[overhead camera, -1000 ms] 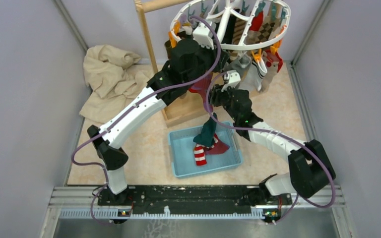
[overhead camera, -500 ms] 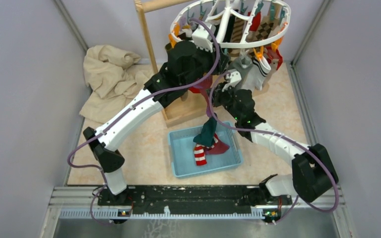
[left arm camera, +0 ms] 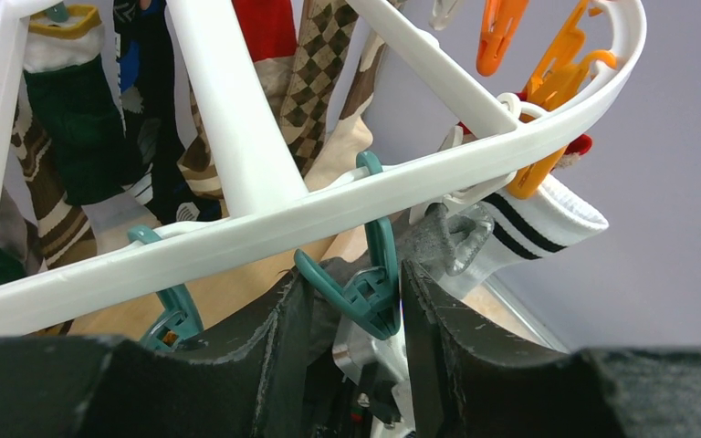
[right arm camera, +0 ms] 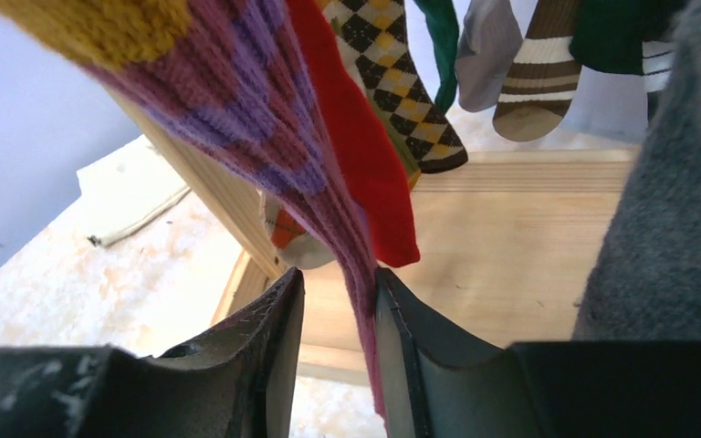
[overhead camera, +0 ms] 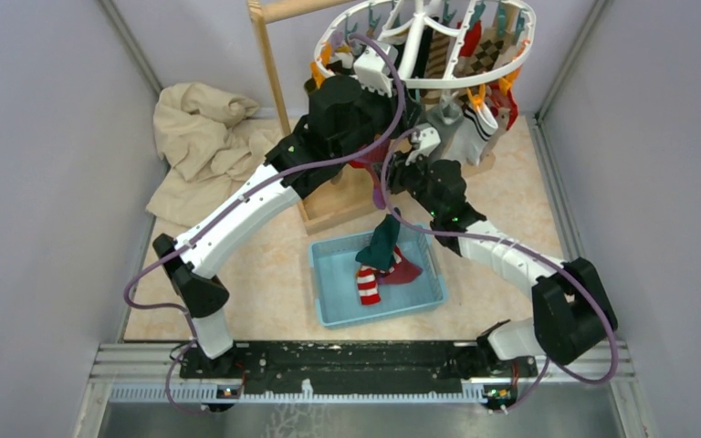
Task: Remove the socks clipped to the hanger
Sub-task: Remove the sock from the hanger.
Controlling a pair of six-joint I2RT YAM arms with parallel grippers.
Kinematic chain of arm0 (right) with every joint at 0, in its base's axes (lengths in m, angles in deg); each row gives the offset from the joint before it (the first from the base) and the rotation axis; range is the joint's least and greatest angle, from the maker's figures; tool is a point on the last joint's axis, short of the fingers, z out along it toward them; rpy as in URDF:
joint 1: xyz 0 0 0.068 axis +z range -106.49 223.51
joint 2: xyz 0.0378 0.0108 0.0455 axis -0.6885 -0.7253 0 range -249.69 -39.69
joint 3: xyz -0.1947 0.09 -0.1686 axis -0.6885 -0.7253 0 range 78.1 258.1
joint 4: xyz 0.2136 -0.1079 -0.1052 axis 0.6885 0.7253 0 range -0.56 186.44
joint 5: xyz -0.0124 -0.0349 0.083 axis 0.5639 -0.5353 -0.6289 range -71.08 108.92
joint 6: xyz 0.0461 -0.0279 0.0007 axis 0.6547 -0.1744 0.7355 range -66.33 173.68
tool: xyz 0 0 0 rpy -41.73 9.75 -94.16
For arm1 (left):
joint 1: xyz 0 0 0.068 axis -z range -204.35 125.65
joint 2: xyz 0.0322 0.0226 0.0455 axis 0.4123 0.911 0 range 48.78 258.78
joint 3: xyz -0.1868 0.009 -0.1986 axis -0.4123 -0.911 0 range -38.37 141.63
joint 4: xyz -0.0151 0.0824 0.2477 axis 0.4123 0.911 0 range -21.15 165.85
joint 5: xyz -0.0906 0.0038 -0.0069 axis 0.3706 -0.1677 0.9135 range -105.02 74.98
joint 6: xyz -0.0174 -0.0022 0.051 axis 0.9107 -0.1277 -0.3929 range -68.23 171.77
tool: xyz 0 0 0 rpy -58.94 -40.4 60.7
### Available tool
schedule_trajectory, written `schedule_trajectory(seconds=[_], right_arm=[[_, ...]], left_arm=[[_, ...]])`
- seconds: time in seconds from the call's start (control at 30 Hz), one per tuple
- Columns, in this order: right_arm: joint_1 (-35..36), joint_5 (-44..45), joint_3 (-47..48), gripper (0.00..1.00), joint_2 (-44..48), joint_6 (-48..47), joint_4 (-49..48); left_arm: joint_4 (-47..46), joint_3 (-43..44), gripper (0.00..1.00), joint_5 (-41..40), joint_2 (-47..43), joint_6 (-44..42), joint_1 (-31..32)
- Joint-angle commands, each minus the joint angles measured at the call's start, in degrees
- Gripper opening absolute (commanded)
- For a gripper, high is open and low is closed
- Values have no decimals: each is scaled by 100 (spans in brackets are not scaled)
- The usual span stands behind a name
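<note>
The white oval hanger [overhead camera: 475, 84] hangs at the back, its rim [left arm camera: 329, 214] crossing the left wrist view. Several socks stay clipped on it: argyle [left arm camera: 315, 82], green [left arm camera: 82, 128], and white with black stripes [left arm camera: 548, 224]. My left gripper [left arm camera: 351, 278] reaches up under the rim and is part open around a teal clip [left arm camera: 374, 283]. My right gripper [right arm camera: 338, 278] is lower and open. A purple striped sock [right arm camera: 274, 119] hangs between its fingers, against the right finger [right arm camera: 411, 328], with a gap on the left. A red sock [right arm camera: 356, 155] hangs just behind.
A blue tray [overhead camera: 329, 292] on the floor holds a dark green sock [overhead camera: 383, 242], a red-and-white striped sock [overhead camera: 368, 285] and a dark red one. The wooden stand [overhead camera: 278, 82] carries the hanger. A beige cloth [overhead camera: 201, 137] lies at the back left.
My left arm has stayed up at the hanger rim. The right gripper has shifted slightly up and back under the hanging socks.
</note>
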Motion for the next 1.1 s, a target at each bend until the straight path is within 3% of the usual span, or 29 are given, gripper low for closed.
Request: schedule_trajectory(seconds=[0.0,0.27,0.33,0.4,0.43,0.7,1.07], right_arm=[[-116,2,331,34,-153,-38,-337],[-143,45,499,34,-565,53,-676],[-143,-31,544,22,-621,75,-685],[-139,-111,563,4,-617,112,-652],[-143,-144,537,0,-591,138,-642],[-144,-173,-87,0,85,317,-616],[-143,-213,-130,0,55,297,-513]], left_arm=[[-92,-13,46,100,-165,-54,13],[-62,6,46,170,-158,-37,13],[-48,-3,46,176,-153,-44,13],[-22,-4,46,151,-162,-51,13],[-11,-4,47,130,-178,-65,13],[125,-353,71,-37,-497,-220,13],[-88,-1308,72,-212,-1358,-40,22]])
